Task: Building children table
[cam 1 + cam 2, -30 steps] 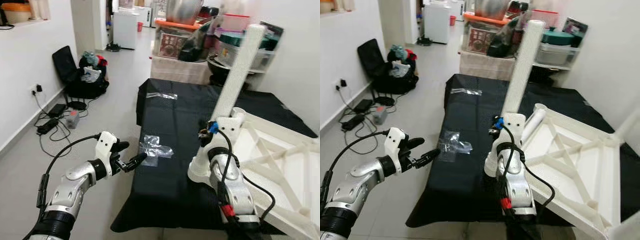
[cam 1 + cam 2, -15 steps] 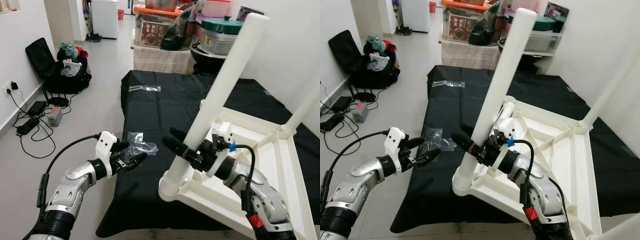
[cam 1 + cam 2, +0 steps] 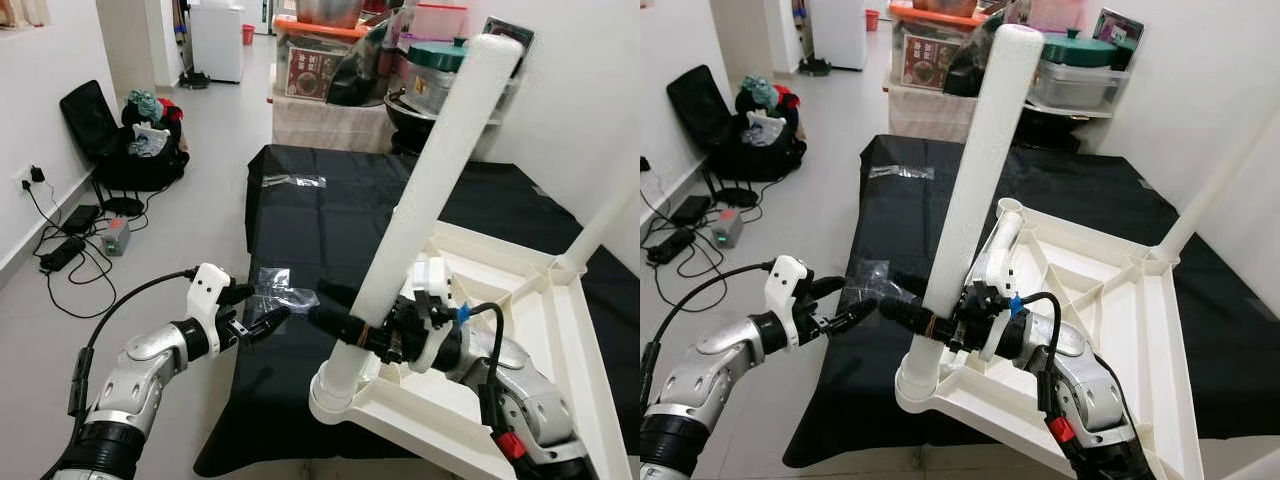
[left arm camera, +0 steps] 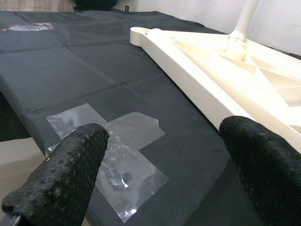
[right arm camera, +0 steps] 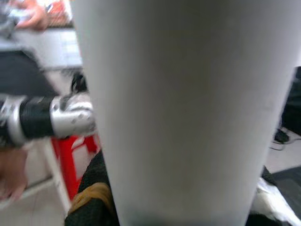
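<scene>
The left gripper (image 3: 262,317) is held spread over the clear tape (image 3: 283,296) on the black cloth (image 3: 330,230). The right gripper (image 3: 345,318) is clamped around the white table leg (image 3: 425,200), standing tilted in the upturned tabletop (image 3: 530,370). Its far finger is hidden.

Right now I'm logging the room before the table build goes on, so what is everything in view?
table top: one, white, upside down on the black cloth.
table legs: white, one tilted, in the near corner socket.
black cloth: one, covers the work surface.
clear tape: two patches, on the cloth.
chair: one, black, by the left wall.
storage boxes: several, at the far end.
right gripper: black fingers around the leg.
left gripper: open, over the near tape.
</scene>
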Controlling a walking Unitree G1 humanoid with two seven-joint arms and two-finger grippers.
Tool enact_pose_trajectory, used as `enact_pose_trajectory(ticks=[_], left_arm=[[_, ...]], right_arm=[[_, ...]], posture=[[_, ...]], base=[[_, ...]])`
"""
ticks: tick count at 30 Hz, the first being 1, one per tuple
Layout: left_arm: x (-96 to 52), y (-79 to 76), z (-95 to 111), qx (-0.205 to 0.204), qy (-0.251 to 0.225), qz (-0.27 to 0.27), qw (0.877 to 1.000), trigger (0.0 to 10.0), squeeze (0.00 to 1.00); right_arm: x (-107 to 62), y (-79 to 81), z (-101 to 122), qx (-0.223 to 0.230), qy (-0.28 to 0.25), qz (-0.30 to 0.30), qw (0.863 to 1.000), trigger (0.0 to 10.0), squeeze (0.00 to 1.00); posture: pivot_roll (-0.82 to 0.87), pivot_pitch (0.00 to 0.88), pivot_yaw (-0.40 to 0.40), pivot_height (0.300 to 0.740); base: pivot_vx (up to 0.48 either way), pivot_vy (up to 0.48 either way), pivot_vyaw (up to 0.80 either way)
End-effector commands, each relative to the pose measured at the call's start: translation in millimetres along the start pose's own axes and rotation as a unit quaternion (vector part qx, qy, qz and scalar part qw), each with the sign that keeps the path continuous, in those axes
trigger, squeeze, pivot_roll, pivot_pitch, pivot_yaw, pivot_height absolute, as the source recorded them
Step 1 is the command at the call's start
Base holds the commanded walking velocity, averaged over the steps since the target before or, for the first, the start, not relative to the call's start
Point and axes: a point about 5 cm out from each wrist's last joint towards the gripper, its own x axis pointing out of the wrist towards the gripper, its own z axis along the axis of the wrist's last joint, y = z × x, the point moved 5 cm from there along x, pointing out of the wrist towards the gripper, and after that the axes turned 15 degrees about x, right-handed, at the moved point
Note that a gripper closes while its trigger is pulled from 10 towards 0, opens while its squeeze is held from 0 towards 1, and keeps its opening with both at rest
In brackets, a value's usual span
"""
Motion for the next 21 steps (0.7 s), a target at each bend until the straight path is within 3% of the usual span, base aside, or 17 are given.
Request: enact_pose_trajectory(ticks=[1, 9, 11, 13, 14, 15, 16, 17, 18, 19, 20, 21], left_arm=[[-1.6, -1.4, -4.0, -0.005, 0.007, -0.005, 1.0, 10.0, 0.0], [-1.4, -2.1, -3.7, -0.002, 0.009, -0.009, 1.0, 10.0, 0.0], [-1.4, -2.1, -3.6, -0.002, 0.008, -0.009, 1.0, 10.0, 0.0], [-1.4, -2.2, -3.6, -0.002, 0.008, -0.009, 1.0, 10.0, 0.0], [-1.5, -2.1, -3.7, -0.003, 0.008, -0.008, 1.0, 10.0, 0.0], [-1.5, -2.1, -3.7, -0.003, 0.008, -0.008, 1.0, 10.0, 0.0], [-1.7, -2.0, -3.8, -0.003, 0.008, -0.008, 1.0, 10.0, 0.0], [-1.8, -1.6, -4.0, -0.003, 0.008, -0.007, 1.0, 10.0, 0.0], [-1.8, -1.6, -4.0, -0.003, 0.008, -0.007, 1.0, 10.0, 0.0], [-2.0, -1.4, -4.2, -0.004, 0.008, -0.007, 1.0, 10.0, 0.0], [-2.0, -1.4, -4.2, -0.004, 0.008, -0.007, 1.0, 10.0, 0.0], [-2.0, -1.3, -4.3, -0.004, 0.009, -0.006, 1.0, 10.0, 0.0]], right_arm=[[0.3, 1.3, -45.7, 0.076, 0.07, 0.011, 0.995, 10.0, 0.0], [-2.7, -2.6, -52.4, 0.068, 0.108, 0.03, 0.991, 9.9, 0.0], [0.1, -11.8, -48.5, 0.063, 0.087, 0.0, 0.994, 9.7, 0.0], [3.9, -30.3, -44.9, 0.06, 0.061, -0.069, 0.994, 9.8, 0.0], [3.2, -51.7, -44.5, 0.056, 0.046, -0.155, 0.985, 9.8, 0.0], [3.2, -51.7, -44.5, 0.056, 0.046, -0.155, 0.985, 9.8, 0.0], [1.1, -65.8, -44.5, 0.053, 0.037, -0.214, 0.975, 9.8, 0.0], [-9.0, -88.4, -46.7, 0.058, 0.027, -0.313, 0.948, 9.8, 0.0], [-9.0, -88.4, -46.7, 0.058, 0.027, -0.313, 0.948, 9.8, 0.0], [-17.5, -101.5, -48.9, 0.062, 0.022, -0.375, 0.925, 9.8, 0.0], [-17.5, -101.5, -48.9, 0.062, 0.022, -0.375, 0.925, 9.8, 0.0], [-22.6, -107.7, -50.5, 0.065, 0.021, -0.405, 0.912, 9.8, 0.0]], posture=[[0.11, 0.0, -0.12, 0.74], [0.11, 0.0, -0.121, 0.74], [0.11, 0.0, -0.121, 0.74], [0.11, 0.0, -0.12, 0.74], [0.11, 0.0, -0.121, 0.74], [0.11, 0.0, -0.121, 0.74], [0.1, 0.0, -0.12, 0.74], [0.1, 0.0, -0.118, 0.74], [0.1, 0.0, -0.118, 0.74], [0.1, 0.0, -0.118, 0.74], [0.1, 0.0, -0.118, 0.74], [0.1, 0.0, -0.118, 0.74]], base=[[0.0, 0.0, 0.0], [0.0, 0.0, 0.0], [0.0, 0.0, 0.0], [0.0, 0.0, 0.0], [0.0, 0.0, 0.0], [0.0, 0.0, 0.0], [0.0, 0.0, 0.0], [0.0, 0.0, 0.0], [0.0, 0.0, 0.0], [0.0, 0.0, 0.0], [0.0, 0.0, 0.0], [0.0, 0.0, 0.0]])
